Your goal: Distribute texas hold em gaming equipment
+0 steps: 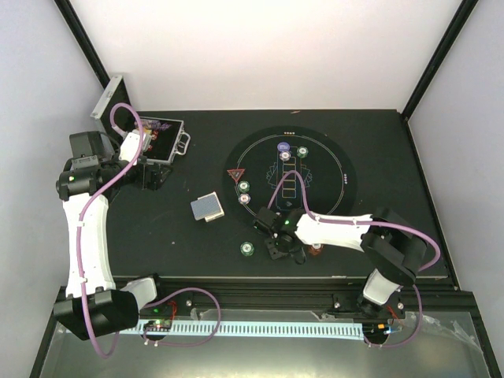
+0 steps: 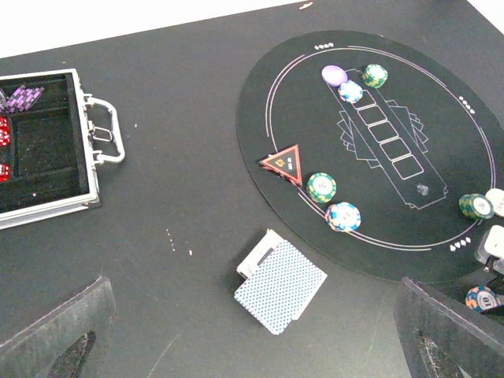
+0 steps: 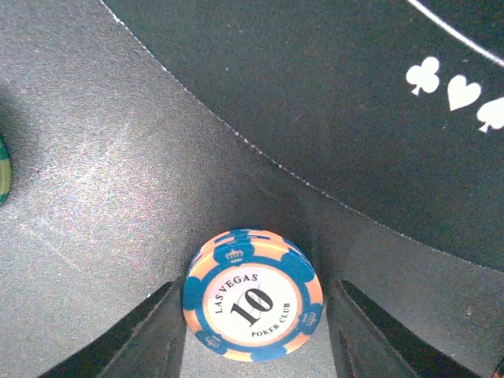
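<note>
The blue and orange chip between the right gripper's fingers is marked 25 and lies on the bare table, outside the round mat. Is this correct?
Not quite: the chip at the right gripper is marked 10, not 25, as the right wrist view shows. The rest holds.

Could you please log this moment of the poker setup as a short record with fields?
left gripper: open, empty, beside the case
right gripper: astride a blue chip, grip unclear
blue chip: flat on the table, just off the mat
cards: backs-up pile on the table beside the mat
mat: holds a green chip, other chips, a red triangle
case: open
</note>
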Controlling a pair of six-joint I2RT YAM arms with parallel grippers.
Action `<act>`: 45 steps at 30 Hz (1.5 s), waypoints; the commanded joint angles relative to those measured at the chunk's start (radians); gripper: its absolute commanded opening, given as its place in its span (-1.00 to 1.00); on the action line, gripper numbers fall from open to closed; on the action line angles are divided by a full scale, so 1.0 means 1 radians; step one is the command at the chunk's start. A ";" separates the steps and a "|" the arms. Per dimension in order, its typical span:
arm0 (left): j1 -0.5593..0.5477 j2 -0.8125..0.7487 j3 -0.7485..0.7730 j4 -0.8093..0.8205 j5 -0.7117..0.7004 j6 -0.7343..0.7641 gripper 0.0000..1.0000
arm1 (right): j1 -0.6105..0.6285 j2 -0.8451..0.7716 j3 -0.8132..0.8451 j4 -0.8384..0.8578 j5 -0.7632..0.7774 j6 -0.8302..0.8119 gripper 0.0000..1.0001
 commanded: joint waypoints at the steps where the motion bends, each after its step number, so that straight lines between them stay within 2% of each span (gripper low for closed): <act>1: 0.006 -0.021 0.030 -0.005 0.008 -0.003 0.98 | 0.009 -0.027 0.030 -0.018 0.029 -0.004 -0.01; 8: 0.006 -0.021 0.026 -0.006 0.010 0.000 0.97 | 0.010 -0.025 0.029 -0.018 0.028 -0.001 -0.20; 13: 0.006 -0.023 0.026 -0.007 0.011 0.000 0.98 | 0.010 -0.035 0.042 -0.031 0.029 -0.001 -0.40; 21: 0.006 -0.025 0.035 -0.007 0.006 -0.005 0.98 | -0.007 -0.111 0.114 -0.105 0.080 0.010 -0.50; 25: 0.006 -0.029 0.039 -0.009 0.006 -0.003 0.98 | -0.098 -0.147 0.166 -0.166 0.098 -0.033 -0.50; 29: 0.006 -0.032 0.044 -0.011 0.005 -0.006 0.98 | -0.241 -0.160 0.188 -0.188 0.111 -0.114 -0.50; 38: 0.006 -0.019 0.057 -0.018 0.010 -0.010 0.98 | -0.549 -0.050 0.162 -0.084 0.080 -0.227 -0.52; 45: 0.006 -0.014 0.056 -0.018 0.010 -0.009 0.98 | -0.622 0.070 0.193 -0.027 0.055 -0.237 -0.55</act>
